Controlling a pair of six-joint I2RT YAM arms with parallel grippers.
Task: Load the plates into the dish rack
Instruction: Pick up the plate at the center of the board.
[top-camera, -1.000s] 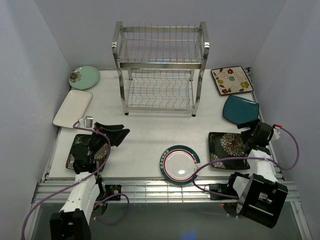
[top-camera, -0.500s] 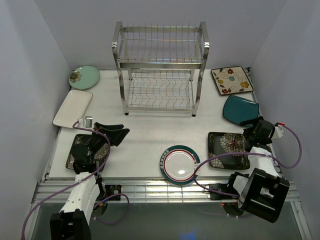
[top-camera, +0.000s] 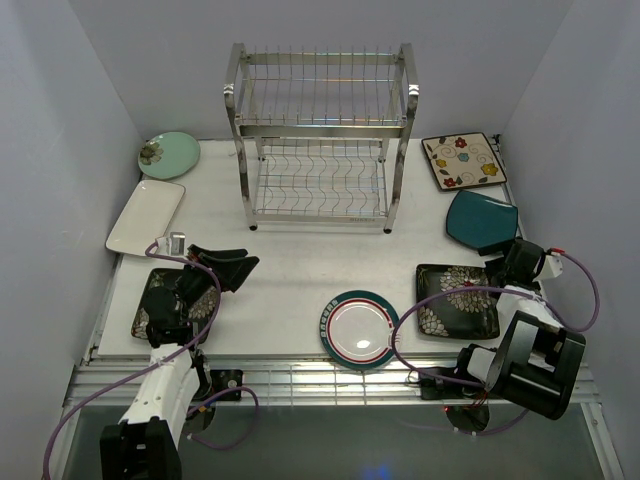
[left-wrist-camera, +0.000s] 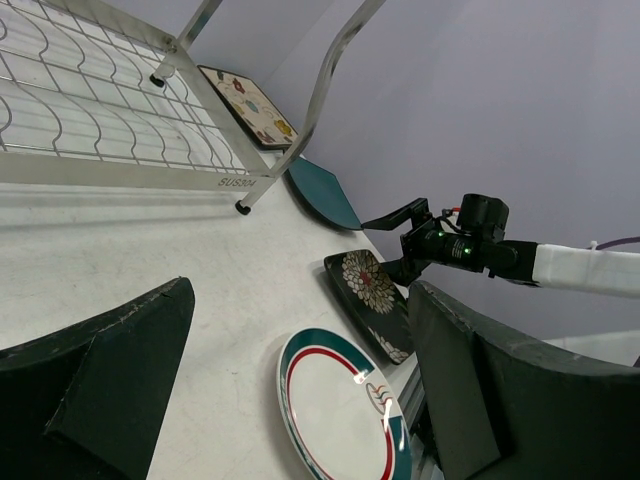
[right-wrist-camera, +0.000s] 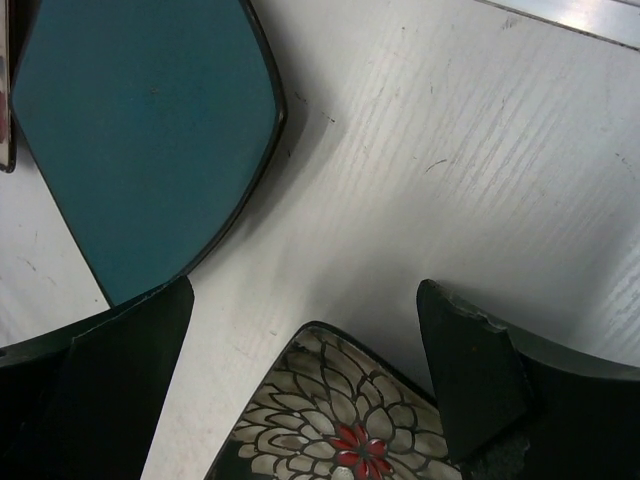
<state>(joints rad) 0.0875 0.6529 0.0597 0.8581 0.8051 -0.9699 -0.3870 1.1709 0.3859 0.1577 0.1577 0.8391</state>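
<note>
Farthest left, the pale green round plate (top-camera: 169, 154) and the white rectangular plate (top-camera: 146, 215) lie on the surface (top-camera: 290, 270), beyond the left jaws and off to their left, well apart from them. The left jaws stand spread as wide as they go, with nothing between them. They hang above the surface and point toward the right side of it. One dark floral square plate (top-camera: 147, 295) lies behind these jaws, partly under the left arm.

The dish rack (top-camera: 320, 140) stands ahead of the left jaws and to their left as the wrist camera sees it, well apart from them. In that view the near foot and lower wire shelf of the rack show above the left finger.

The teal-rimmed round plate (top-camera: 360, 328) lies ahead of the left jaws. In the left wrist view it sits low in the gap between the two fingers, near but not touched.

Farther right, the second dark floral square plate (top-camera: 458, 300) lies directly under the right jaws. In the right wrist view its corner sits midway between the two fingers. The right jaws are also fully spread and hold nothing. They stand only just above this plate.

The plain teal plate (top-camera: 482, 220) lies just beyond the right jaws, past the left finger in the wrist view, with a strip of bare surface between it and the floral plate. The cream flowered square plate (top-camera: 463, 160) lies farther beyond the right jaws, near the rack's right posts.
</note>
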